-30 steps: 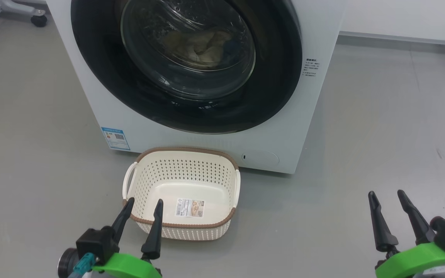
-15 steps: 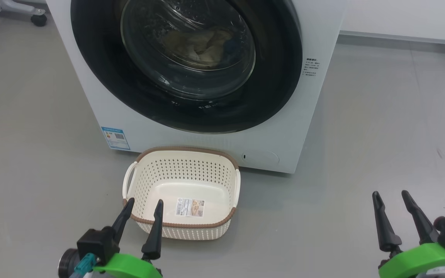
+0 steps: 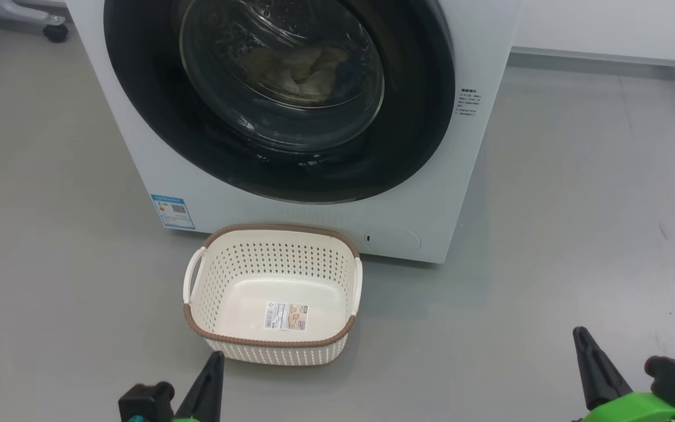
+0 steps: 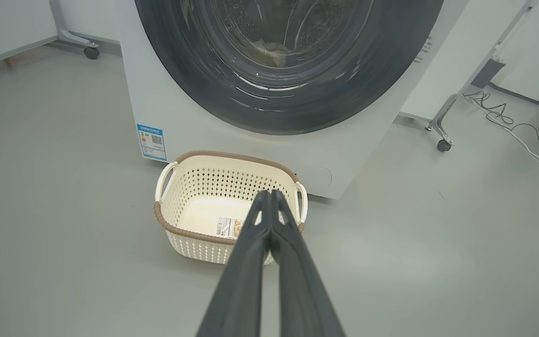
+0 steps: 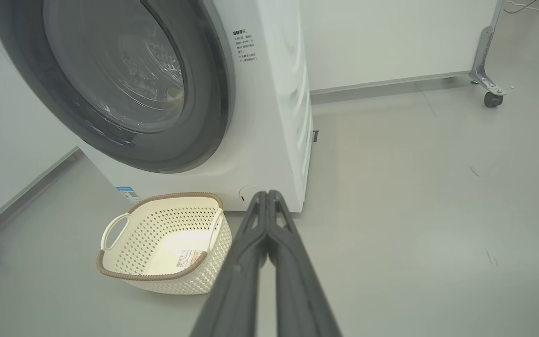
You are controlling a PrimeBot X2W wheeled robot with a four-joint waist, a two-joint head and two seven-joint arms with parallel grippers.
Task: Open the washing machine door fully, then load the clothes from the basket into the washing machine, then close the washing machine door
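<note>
Washing machine (image 3: 449,205): white, front-loading, stands upright. Washing machine door (image 3: 419,117): shut, glossy black rim. Clothes (image 3: 308,70): pale yellow, lie inside behind the door glass. Basket (image 3: 279,353): cream, brown-rimmed, empty, sits upright just before the machine's front.

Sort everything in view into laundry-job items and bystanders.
Job in hand:
washing machine
washing machine door, closed
clothes, seen inside through the glass
basket, empty, on the floor in front of the machine

Just lying about:
wheeled stand to one side of the machine
cables trailing on the floor
</note>
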